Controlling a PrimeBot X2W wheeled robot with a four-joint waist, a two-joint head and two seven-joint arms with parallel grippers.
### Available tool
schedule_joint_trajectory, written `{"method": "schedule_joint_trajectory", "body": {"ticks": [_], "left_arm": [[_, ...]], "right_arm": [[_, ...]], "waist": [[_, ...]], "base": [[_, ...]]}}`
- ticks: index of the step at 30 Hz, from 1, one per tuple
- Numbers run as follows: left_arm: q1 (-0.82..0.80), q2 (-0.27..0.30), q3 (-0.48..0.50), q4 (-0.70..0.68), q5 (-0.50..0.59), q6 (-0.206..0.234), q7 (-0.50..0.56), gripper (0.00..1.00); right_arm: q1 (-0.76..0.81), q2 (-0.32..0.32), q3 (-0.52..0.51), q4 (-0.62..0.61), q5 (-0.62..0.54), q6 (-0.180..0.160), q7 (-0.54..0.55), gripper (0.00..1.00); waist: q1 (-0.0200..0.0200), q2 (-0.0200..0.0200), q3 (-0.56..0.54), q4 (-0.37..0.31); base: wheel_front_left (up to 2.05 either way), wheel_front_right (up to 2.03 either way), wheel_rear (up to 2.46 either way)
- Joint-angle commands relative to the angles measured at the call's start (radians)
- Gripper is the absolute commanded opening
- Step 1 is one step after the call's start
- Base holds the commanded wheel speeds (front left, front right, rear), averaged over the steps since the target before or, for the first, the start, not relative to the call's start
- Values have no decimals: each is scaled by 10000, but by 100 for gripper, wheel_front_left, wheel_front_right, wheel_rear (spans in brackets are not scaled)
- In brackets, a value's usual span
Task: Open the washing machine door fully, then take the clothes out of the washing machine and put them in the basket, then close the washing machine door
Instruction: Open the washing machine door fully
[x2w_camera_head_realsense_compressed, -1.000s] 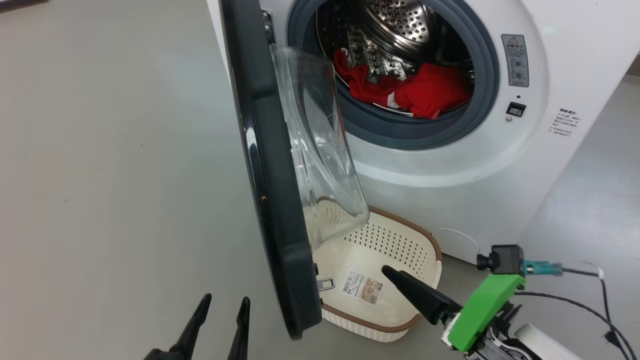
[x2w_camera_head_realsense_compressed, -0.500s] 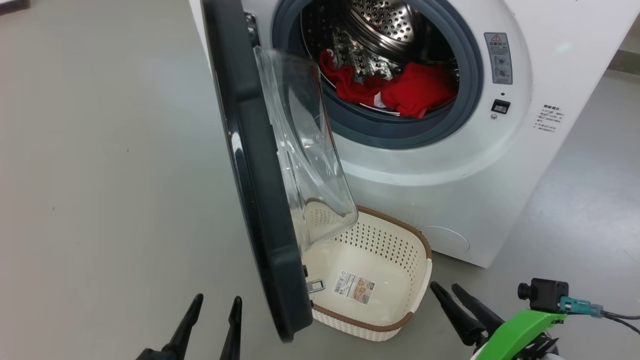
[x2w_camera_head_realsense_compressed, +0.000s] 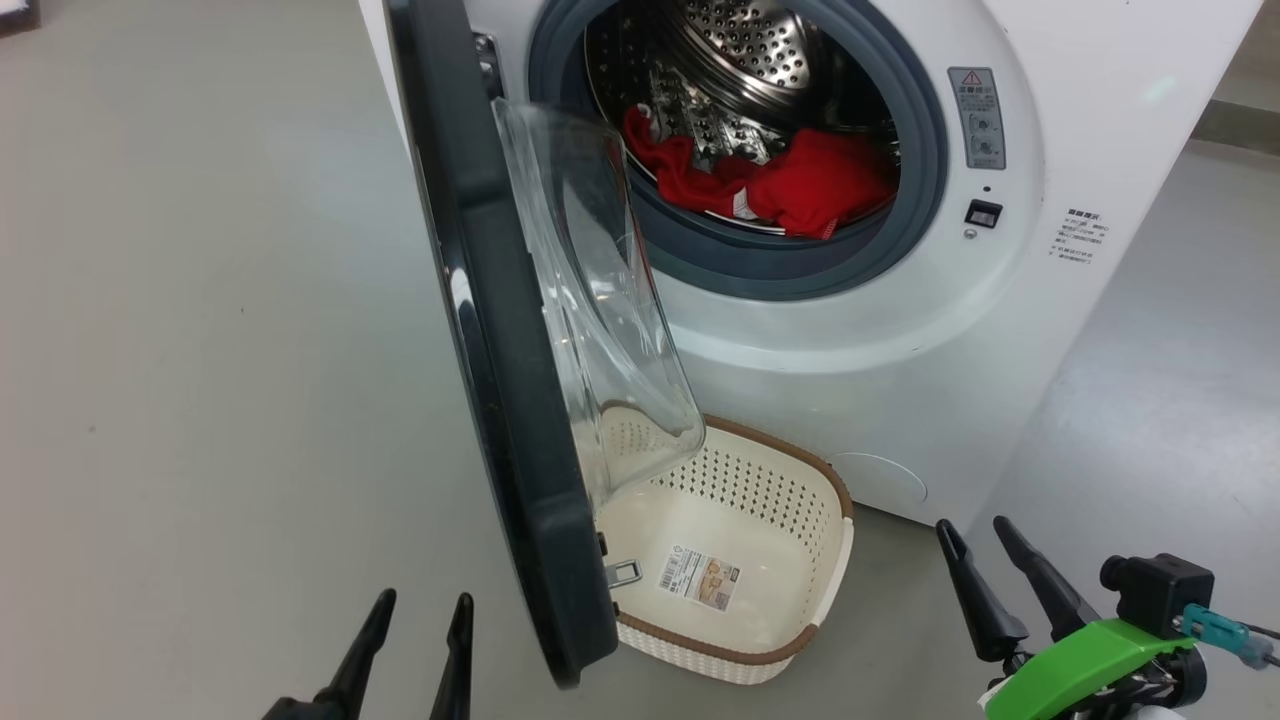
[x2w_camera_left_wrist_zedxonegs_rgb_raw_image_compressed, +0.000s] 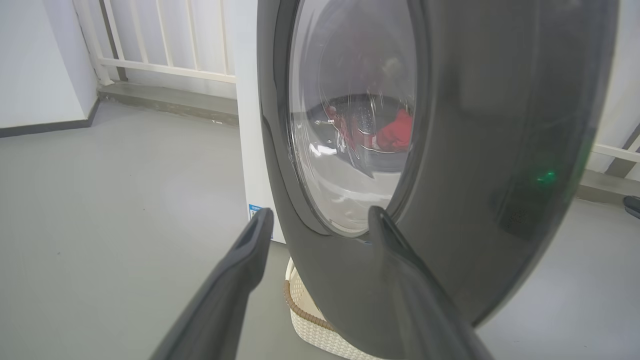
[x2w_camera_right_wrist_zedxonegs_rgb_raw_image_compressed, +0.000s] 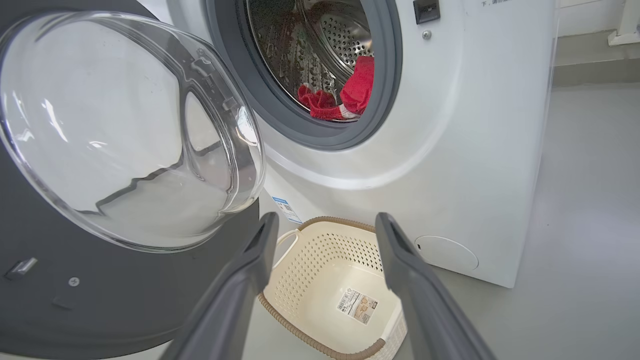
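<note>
- Grey floor all round, white railing behind; white washing machine stands ahead of both arms.
- Washing machine door is open, swung out roughly square to the washer front. It is edge-on in the head view, long axis upright. The hinge is on the side nearer the left arm.
- Door's glass bowl bulges toward the right gripper's side; black outer face points at the left gripper.
- Left gripper: fingers spread apart, holding nothing, low and just left of the door's bottom edge. In the left wrist view the door face is straight ahead and close. Cannot tell if a finger touches it.
- Right gripper: fingers spread apart, holding nothing, tips pointing toward the washer front.
- Clothes: red bundle low in the drum, just behind the grey gasket. It is spread side to side, white trim toward the front, ahead of and above the right gripper.
- Basket: on the floor against the washer front, between the door and the right gripper, under the glass bowl. Opening faces up, paper label on its bottom. Long axis looks to run side to side, along the washer front.
</note>
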Motion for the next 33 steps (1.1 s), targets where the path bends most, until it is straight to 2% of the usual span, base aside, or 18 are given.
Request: {"method": "schedule_joint_trajectory", "body": {"ticks": [1,8,13,29,30,31,33], "left_arm": [[-184,47,334,-209,105,3,-122,100],[-208,47,346,-292,93,-21,-122,100],[-184,47,371,-301,80,-2,-122,100],[-207,47,387,-269,61,-25,-122,100],[-220,47,391,-276,3,-27,-122,38],[-239,47,407,-315,-82,-23,-122,0],[-280,47,451,-415,-157,-26,-122,0]], "right_arm": [[161,104,-347,-521,-696,75,-130,100],[882,880,-1839,-1596,-2685,75,-130,100],[1347,1211,-2187,-1752,-3460,75,-131,100],[1459,1445,-2197,-1458,-3948,75,-131,100],[1449,1446,-2202,-1464,-3948,75,-131,100],[1444,1447,-2205,-1469,-3943,75,-131,100],[1434,1456,-2208,-1480,-3940,75,-131,100]], "waist": [[0,0,11,1],[0,0,36,8],[0,0,12,-34],[0,0,-18,-114],[0,0,-18,-109],[0,0,-24,-103],[0,0,-36,-95]], "base": [[0,0,0],[0,0,0],[0,0,0],[0,0,0],[0,0,0],[0,0,0],[0,0,0]]}}
